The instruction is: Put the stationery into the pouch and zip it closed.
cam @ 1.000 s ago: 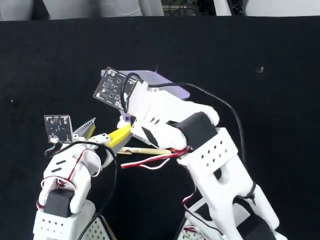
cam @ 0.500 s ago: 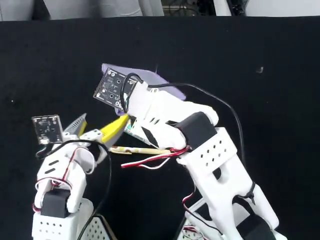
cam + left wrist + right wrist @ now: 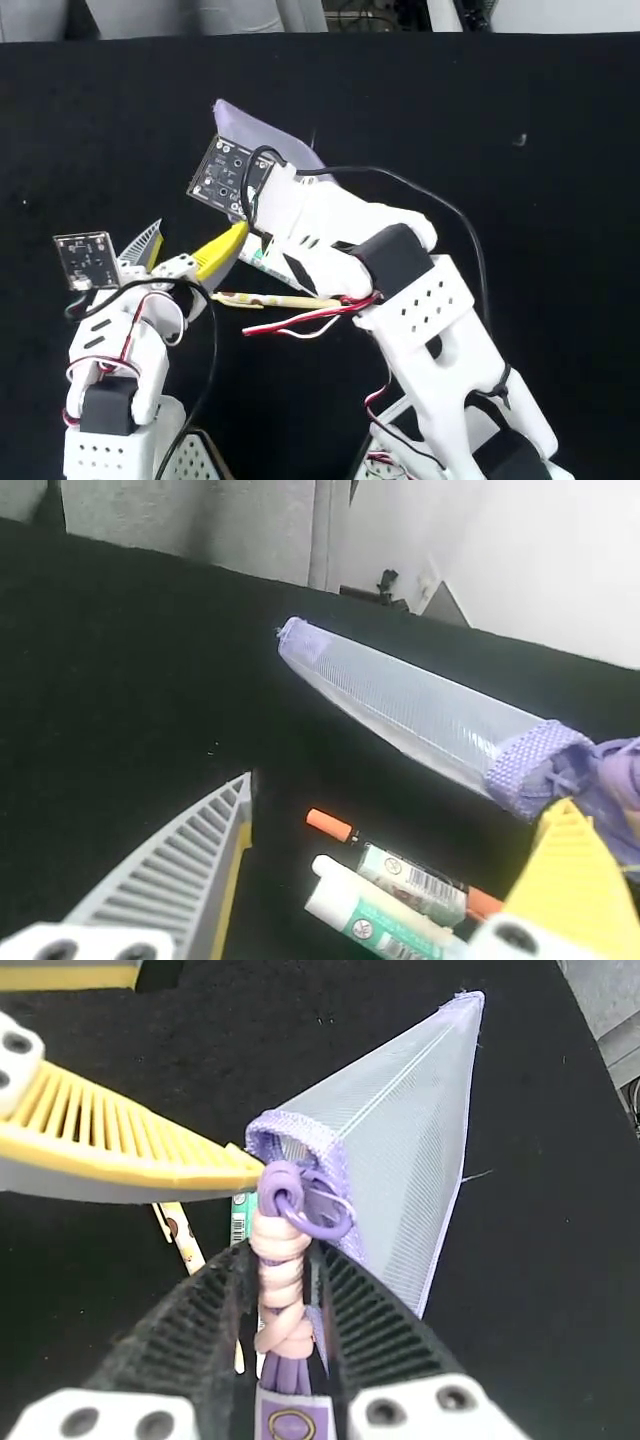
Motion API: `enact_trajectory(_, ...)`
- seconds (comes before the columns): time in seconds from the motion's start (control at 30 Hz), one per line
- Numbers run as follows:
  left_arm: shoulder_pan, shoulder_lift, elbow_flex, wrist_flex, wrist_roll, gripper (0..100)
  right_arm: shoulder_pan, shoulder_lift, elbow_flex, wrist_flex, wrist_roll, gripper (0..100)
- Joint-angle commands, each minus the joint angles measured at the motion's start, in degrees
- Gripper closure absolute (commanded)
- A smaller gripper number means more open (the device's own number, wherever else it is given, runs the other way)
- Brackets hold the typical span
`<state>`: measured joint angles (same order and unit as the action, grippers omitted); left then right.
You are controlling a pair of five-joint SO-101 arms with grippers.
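Note:
The purple mesh pouch point(image 3: 400, 1150) hangs tilted, lifted by one end. My right gripper point(image 3: 283, 1250) is shut on its braided zipper pull cord point(image 3: 280, 1222). The left gripper point(image 3: 405, 795) is open beside it, and its yellow finger point(image 3: 130, 1145) touches the pouch's purple corner. In the high view the pouch point(image 3: 262, 132) rises behind the right wrist, with the left gripper point(image 3: 198, 228) in front of it to the left. Between the left fingers lie an orange-capped pen point(image 3: 330, 825) and two green-labelled white sticks point(image 3: 370, 915) on the table, below the pouch point(image 3: 420, 715).
A thin beige stick point(image 3: 275, 300) lies on the black table point(image 3: 520, 200) in front of the right arm, near red and white cables point(image 3: 300, 322). The table's far and right parts hold nothing but the cloth.
The pouch has swung, its far end now higher and more to the left. The left arm has shifted left, its yellow finger lifting toward the pouch's end.

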<state>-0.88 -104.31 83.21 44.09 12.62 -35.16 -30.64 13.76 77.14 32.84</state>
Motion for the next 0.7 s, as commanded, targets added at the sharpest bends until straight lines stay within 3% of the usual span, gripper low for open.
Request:
enact_trajectory(0.0, -0.57, -0.26, -3.74, -1.41, -4.13, 57, 1.14, -2.24, -0.22, -0.79, 0.18, 98.7)
enact_trajectory(0.4, -0.57, -0.26, -5.05, -0.79, -7.91, 57, 1.23, -2.24, -0.22, -0.79, 0.18, 98.7)
enact_trajectory(0.57, 0.04, -0.26, -11.91, 8.35, -9.76, 57, 1.23, -2.24, -0.13, -0.79, 0.18, 98.7)
enact_trajectory(0.67, 2.51, -0.18, -12.53, 9.93, -9.85, 57, 1.23, -2.24, -0.13, -0.79, 0.18, 98.7)
